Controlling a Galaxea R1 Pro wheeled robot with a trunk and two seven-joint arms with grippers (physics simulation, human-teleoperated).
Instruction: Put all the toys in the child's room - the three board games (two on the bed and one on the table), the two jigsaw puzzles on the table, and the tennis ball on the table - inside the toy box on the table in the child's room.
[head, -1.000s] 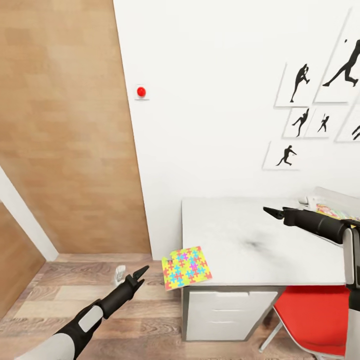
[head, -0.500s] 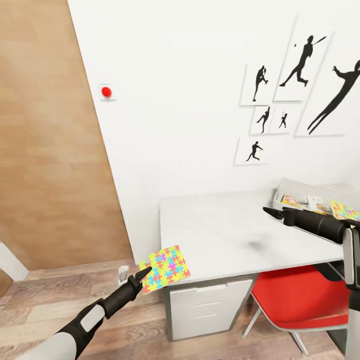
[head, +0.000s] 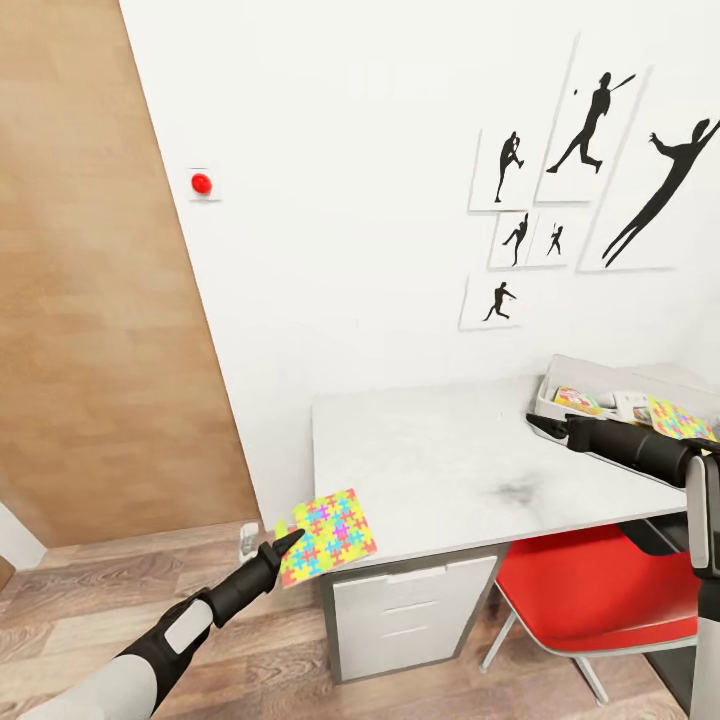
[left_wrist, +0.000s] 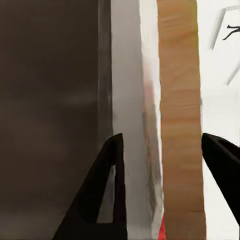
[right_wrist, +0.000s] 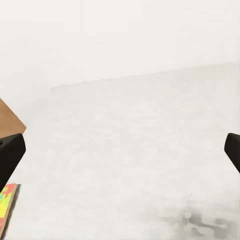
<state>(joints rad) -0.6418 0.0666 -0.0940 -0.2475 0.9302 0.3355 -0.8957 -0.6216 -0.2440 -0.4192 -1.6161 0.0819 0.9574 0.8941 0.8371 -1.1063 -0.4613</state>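
Multicoloured and thin, a jigsaw puzzle (head: 327, 537) lies on the near left corner of the table (head: 440, 470), overhanging its edge, and across the last second the whole head view has swung slightly so the toy box (head: 560, 372) at the table's far right end, with printed boxes and a second puzzle (head: 680, 419) inside, has come further into sight; that is the camera turning, not the things shifting. Left gripper (head: 288, 543) hangs with its tips just at the puzzle's left edge, its fingers (left_wrist: 107, 195) spread apart and holding nothing, while the right gripper (head: 538, 424) hovers over the bare tabletop near the box, its fingers (right_wrist: 10, 155) also wide and empty. Judging from this, the corner puzzle is the next piece to collect, and its overhang should give the left fingers an edge to pinch.
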